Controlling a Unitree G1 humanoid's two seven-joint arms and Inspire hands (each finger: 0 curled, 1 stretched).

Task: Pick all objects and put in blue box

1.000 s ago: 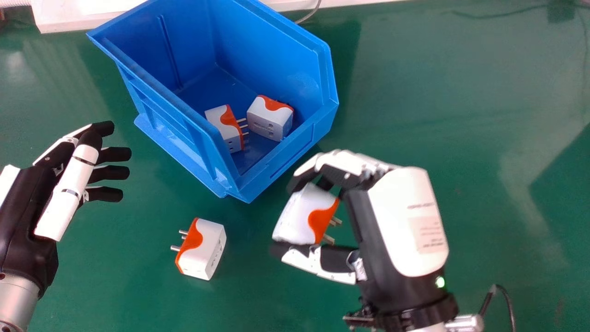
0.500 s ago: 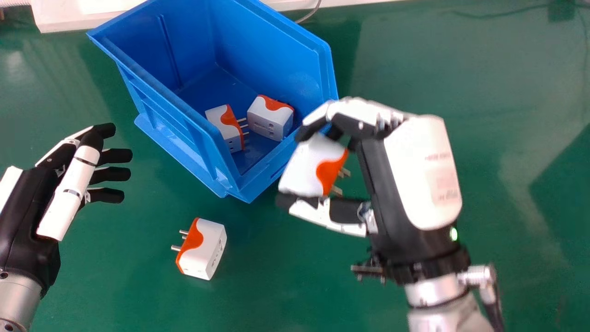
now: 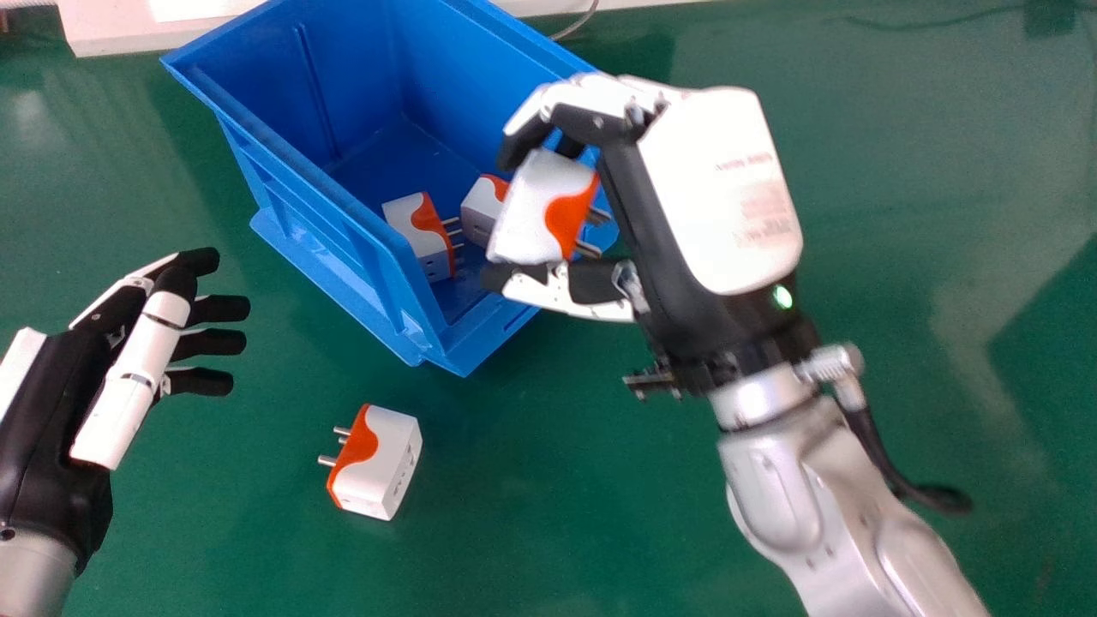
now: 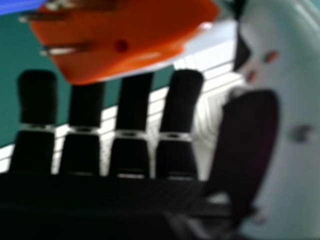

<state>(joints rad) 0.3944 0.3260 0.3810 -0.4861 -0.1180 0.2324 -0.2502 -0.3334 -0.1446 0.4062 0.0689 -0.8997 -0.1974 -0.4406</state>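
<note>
In the head view my right hand point(image 3: 703, 188) is over the near right wall of the blue box point(image 3: 300, 184), its fingers and thumb closed round a white and orange plug adapter point(image 3: 533, 210). The right hand view has the held adapter's orange face point(image 4: 125, 37) and pins close up, beside my right hand point(image 4: 250, 145). Inside the box lie two more adapters, one point(image 3: 417, 231) with pins pointing right, the other point(image 3: 482, 206) partly hidden behind the held one. Another adapter point(image 3: 381, 467) rests on the green table in front of the box. My left hand point(image 3: 128, 360) is open at the left.
The green table point(image 3: 531, 514) surrounds the box. A pale ledge point(image 3: 111, 34) runs along the far edge, with a thin cable point(image 3: 576, 26) behind the box. A dark cable point(image 3: 891, 480) hangs from my right wrist.
My right hand has moved away from me with the adapter, from in front of the box to over its right wall. The left hand has shifted slightly toward me in the last half second.
</note>
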